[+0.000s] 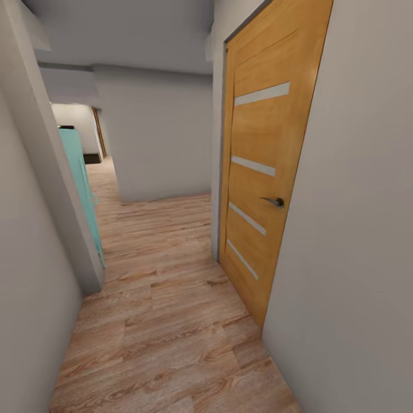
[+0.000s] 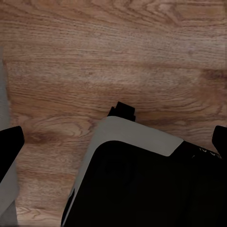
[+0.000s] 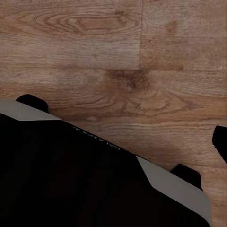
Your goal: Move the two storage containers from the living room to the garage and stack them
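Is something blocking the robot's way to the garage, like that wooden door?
Yes, maybe. The wooden door with pale slats, on the right of the hallway, is shut, handle untouched. If it leads to the garage, it blocks the way. The wood-plank floor ahead looks open.

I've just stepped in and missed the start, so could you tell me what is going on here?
The robot is in a hallway with a wood-plank floor, between grey walls, and is handling nothing at this moment. A closed wooden door with glass slats and a lever handle stands to its right, and a teal cabinet shows past the left wall. Both wrist views look down on the plank floor and the robot's own black-and-white base. No orange bins are to be seen.
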Robot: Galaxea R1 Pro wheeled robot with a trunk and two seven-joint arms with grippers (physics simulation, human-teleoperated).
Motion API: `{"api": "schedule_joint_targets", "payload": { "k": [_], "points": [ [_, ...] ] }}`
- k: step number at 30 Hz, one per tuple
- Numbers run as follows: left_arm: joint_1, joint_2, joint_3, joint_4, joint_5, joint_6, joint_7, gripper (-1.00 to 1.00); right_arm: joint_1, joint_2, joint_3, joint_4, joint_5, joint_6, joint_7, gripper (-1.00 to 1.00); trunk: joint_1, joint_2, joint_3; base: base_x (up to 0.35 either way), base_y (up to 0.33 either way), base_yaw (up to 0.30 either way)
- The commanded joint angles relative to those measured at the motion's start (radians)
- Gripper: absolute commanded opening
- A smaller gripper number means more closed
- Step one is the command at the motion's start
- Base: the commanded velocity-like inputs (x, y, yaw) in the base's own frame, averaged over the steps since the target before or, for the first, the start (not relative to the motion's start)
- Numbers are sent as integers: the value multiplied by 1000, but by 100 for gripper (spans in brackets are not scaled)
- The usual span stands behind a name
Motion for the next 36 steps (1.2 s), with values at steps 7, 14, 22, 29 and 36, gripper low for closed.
{"api": "schedule_joint_targets", "payload": {
  "k": [7,14,22,29,36],
  "points": [
    [-1,0,4,2,2,1,2,100,-2,0,8,4,0,-8,0,100,0,-1,-10,22,0,181],
    [-1,0,4,2,2,1,2,100,-1,0,8,4,-1,-8,0,100,0,-1,-18,1,0,194],
    [-1,0,4,2,2,1,2,100,-1,0,8,4,-1,-8,0,100,0,-1,-27,0,0,218],
    [-1,0,4,2,2,1,2,100,-2,-1,8,4,-1,-9,0,100,0,-1,-30,0,-3,170],
    [-1,0,4,1,2,1,2,100,-2,-1,8,4,-1,-8,0,100,0,-1,-30,2,-96,18]
  ]
}}
